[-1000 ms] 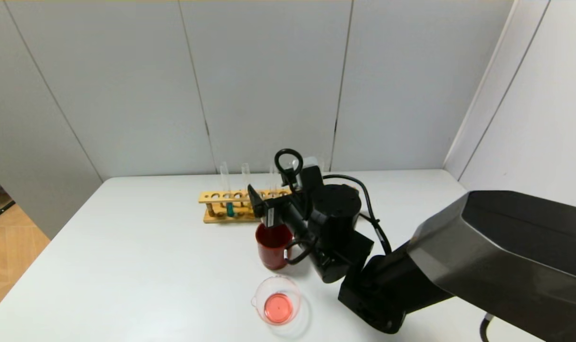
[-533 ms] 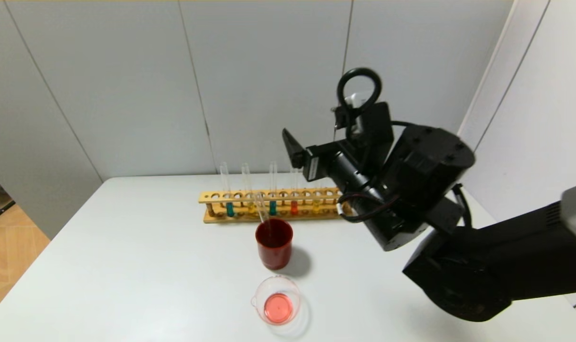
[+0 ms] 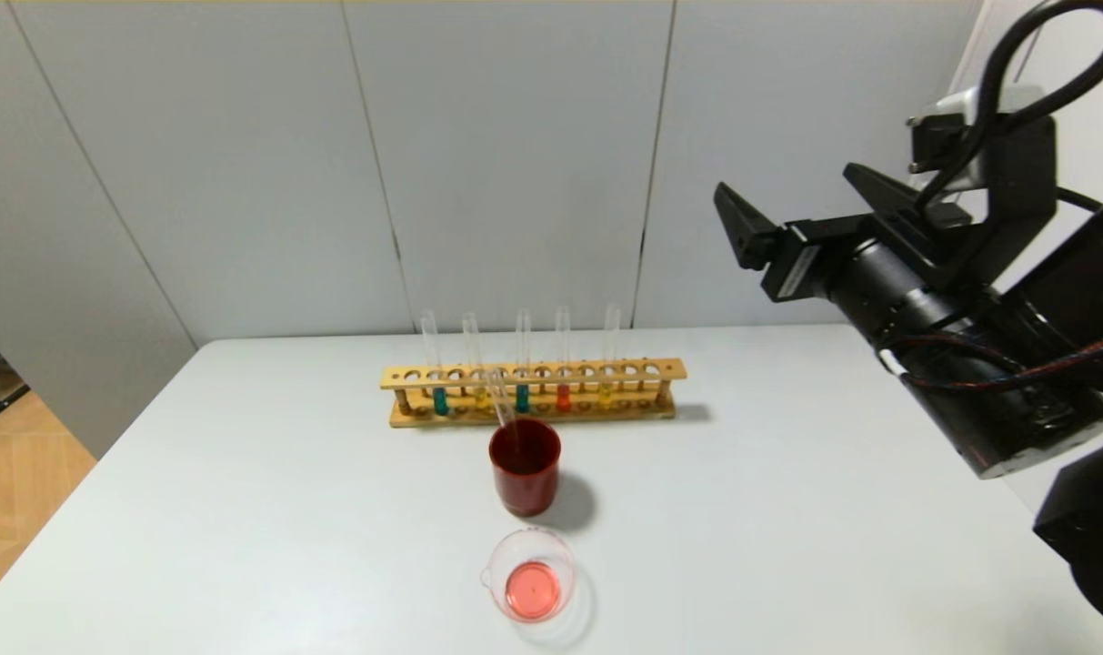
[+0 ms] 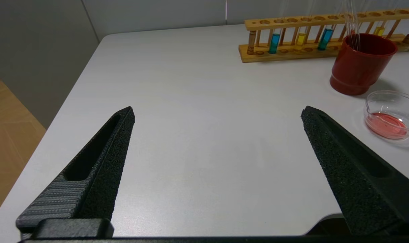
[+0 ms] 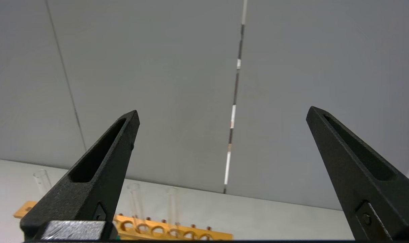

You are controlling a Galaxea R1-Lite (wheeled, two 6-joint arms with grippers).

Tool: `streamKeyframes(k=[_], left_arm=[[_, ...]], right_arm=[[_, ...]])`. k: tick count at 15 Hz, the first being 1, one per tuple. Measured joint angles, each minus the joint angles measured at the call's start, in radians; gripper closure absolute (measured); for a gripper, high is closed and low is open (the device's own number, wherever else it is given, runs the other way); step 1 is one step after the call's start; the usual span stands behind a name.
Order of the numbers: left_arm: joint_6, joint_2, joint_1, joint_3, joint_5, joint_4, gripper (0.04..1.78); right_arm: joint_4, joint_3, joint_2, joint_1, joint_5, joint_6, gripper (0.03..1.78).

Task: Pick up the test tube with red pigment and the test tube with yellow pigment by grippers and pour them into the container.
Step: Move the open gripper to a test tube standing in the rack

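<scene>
A test tube with red pigment [image 3: 563, 398] stands upright in the wooden rack [image 3: 642, 370] at the back of the table. A test tube with yellow pigment [image 3: 606, 394] stands right of it, and another yellow one [image 3: 480, 398] further left. The container [image 3: 530, 578], a low glass beaker near the front edge, holds a shallow pink-red pool. My right gripper [image 3: 783, 182] hangs open and empty high above the table's right side, far from the rack. My left gripper [image 4: 217, 113] is open and empty over bare table, left of the container [image 4: 391, 114].
A dark-red cup [image 3: 525, 466] stands between rack and container, with an empty clear tube [image 3: 499, 405] leaning in it. Two teal tubes [image 3: 440, 400] [image 3: 522, 398] sit in the rack. Grey wall panels close the back and right. The table's left edge drops to the floor.
My right arm has lifted from just over the dark-red cup, up and away to the right, jaws open throughout. The empty tube stays leaning in the cup.
</scene>
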Motion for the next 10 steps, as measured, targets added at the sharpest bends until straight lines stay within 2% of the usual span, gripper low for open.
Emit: streamKeyframes(k=[6,10], left_arm=[[0.000,0.000,0.000,0.000,0.000,0.000,0.07],[0.000,0.000,0.000,0.000,0.000,0.000,0.07]], right_arm=[[0.001,0.172,-0.174,-0.021,-0.010,-0.021,0.08],[0.013,0.219,-0.254,-0.050,-0.011,-0.035,0.08]])
